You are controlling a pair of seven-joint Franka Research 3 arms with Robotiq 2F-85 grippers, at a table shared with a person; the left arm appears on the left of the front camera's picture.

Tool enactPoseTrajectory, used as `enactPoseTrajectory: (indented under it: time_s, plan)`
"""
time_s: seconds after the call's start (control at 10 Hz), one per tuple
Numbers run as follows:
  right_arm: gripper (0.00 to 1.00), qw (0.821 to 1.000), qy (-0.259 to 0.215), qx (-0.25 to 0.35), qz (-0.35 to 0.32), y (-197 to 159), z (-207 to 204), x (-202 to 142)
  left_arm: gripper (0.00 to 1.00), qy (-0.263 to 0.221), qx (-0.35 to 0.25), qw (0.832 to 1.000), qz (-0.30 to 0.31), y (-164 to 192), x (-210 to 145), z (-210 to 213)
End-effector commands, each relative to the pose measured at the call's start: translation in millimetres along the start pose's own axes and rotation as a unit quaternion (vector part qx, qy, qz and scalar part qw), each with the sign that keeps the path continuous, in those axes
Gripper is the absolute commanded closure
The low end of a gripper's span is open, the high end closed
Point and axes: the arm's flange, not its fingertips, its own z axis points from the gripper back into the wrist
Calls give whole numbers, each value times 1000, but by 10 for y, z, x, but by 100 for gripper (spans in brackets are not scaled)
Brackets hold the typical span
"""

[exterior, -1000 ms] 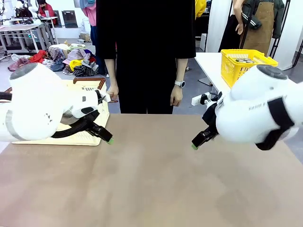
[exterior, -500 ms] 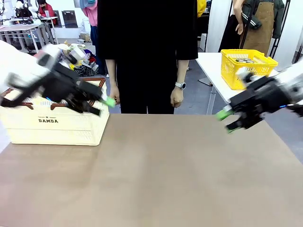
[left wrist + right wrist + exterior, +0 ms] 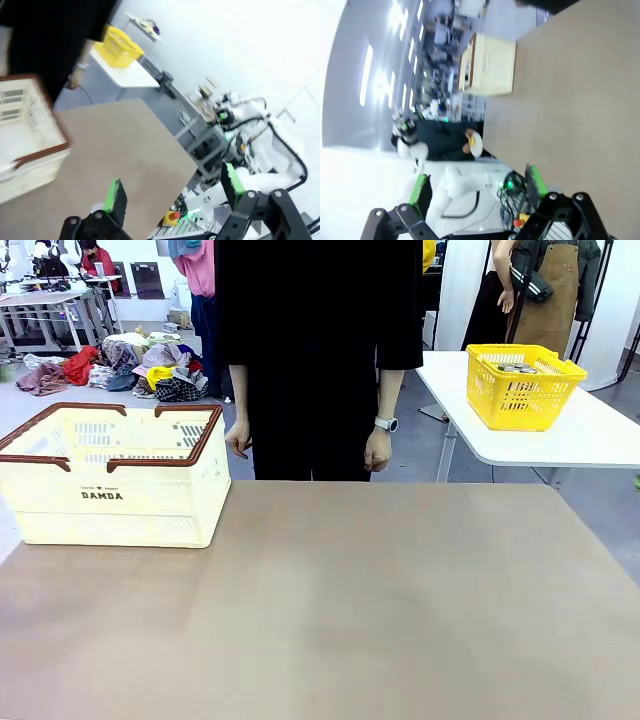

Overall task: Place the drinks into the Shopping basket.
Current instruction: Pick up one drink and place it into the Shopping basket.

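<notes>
As viewed from its wrist, left gripper [image 3: 173, 186] is spread wide, nothing held | right gripper [image 3: 477, 186] likewise wide, empty | Shopping basket [image 3: 110, 502] is seen ahead-left of left gripper, far ahead of right gripper.

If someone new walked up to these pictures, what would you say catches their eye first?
The large cream Shopping basket with brown rim, at the left of the brown table, draws the eye first. Then the person in black at the far edge and the bright yellow basket on the white side table at right. Both the left gripper and right gripper stand open.
</notes>
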Motion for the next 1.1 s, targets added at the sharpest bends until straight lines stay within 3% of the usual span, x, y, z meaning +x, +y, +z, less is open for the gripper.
enactPoseTrajectory:
  time_s: [0.0, 0.1, 0.3, 0.4, 0.5, 1.0]
  plan:
    - [0, 999, -46, 24, -5, -215, 55, -56, 0, -37, 55, 994, 83, 667, -974, 455]
    - [0, 998, -50, 25, -6, -282, 66, -85, 0, 4, 63, 992, 111, 931, -1080, 532]
    - [0, 999, -31, 7, -16, -149, 198, -31, 0, 30, 58, 987, 149, 1305, -1219, 535]
    - [0, 999, -31, 7, -16, -149, 198, -31, 0, 21, 57, 988, 140, 1357, -1241, 530]
    - [0, 999, -31, 7, -16, -149, 198, -31, 0, 4, 59, 987, 147, 1236, -830, 1067]
    - [0, 999, -31, 7, -16, -149, 198, -31, 0, 4, 59, 987, 147, 1236, -830, 1067]
